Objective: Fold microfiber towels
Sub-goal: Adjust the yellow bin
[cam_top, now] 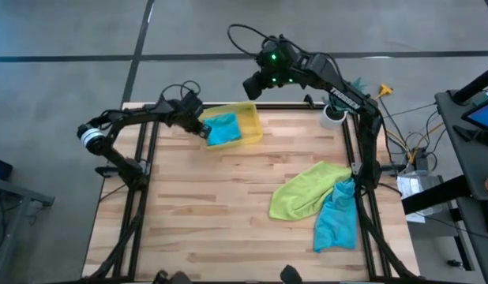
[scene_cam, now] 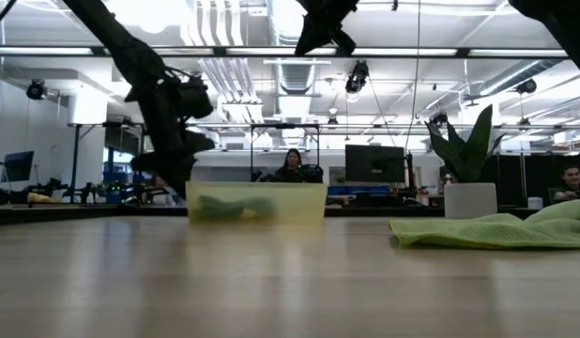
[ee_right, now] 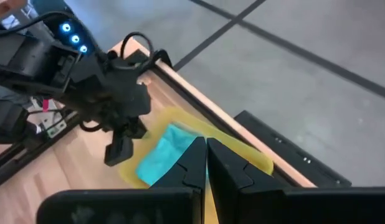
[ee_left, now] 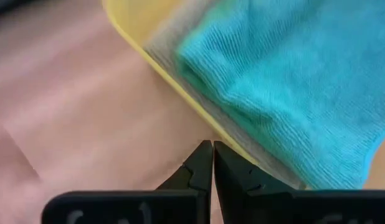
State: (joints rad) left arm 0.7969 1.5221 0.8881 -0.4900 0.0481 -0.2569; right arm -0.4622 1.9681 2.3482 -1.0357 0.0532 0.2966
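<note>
wooden tabletop [cam_top: 228, 221] carries a yellow bin [cam_top: 250, 118] at its far edge, with a folded teal towel [cam_top: 223, 129] lying in it on top of a grey towel [ee_left: 180, 37]. a lime green towel [cam_top: 303, 189] and a second teal towel [cam_top: 337, 217] lie crumpled near the right edge, touching. left pincer [cam_top: 203, 130] sits pinched together at the bin's left rim, holding nothing. right pincer [cam_top: 253, 85], also pinched together and empty, hangs above the bin's far side.

Teal towels [cam_top: 223, 128]: two. Green towel [cam_top: 305, 189]: one. Grey towel [ee_left: 242, 134]: one. Yellow bin [cam_top: 250, 117]: one.
</note>
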